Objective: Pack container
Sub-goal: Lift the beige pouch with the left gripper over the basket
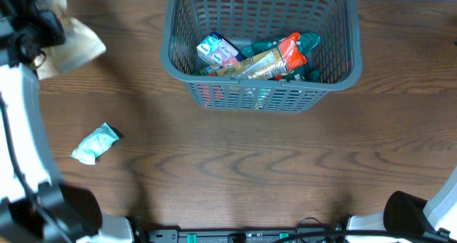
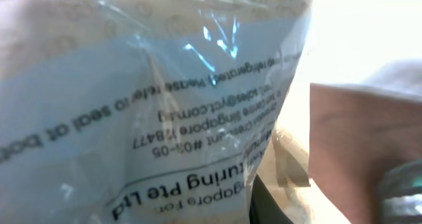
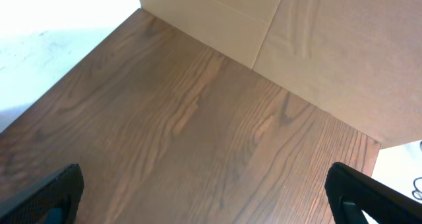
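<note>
The dark grey lattice container [image 1: 335,71] stands at the back centre and holds several snack packets, among them an orange-and-gold one [image 1: 275,59]. My left gripper [image 1: 36,32] is at the far left, shut on a large beige and clear plastic bag [image 1: 71,46]. The bag, with its black print, fills the left wrist view [image 2: 151,99] and hides the jaws. A small pale blue packet [image 1: 96,143] lies on the table at the left. My right gripper [image 3: 204,184] is open and empty over bare wood.
The wooden table [image 1: 250,171] spans the view. The left arm's white link [image 1: 21,129] runs along the left edge. The right arm's base [image 1: 410,214] is at the front right corner. A beige board [image 3: 330,46] stands behind the table's edge.
</note>
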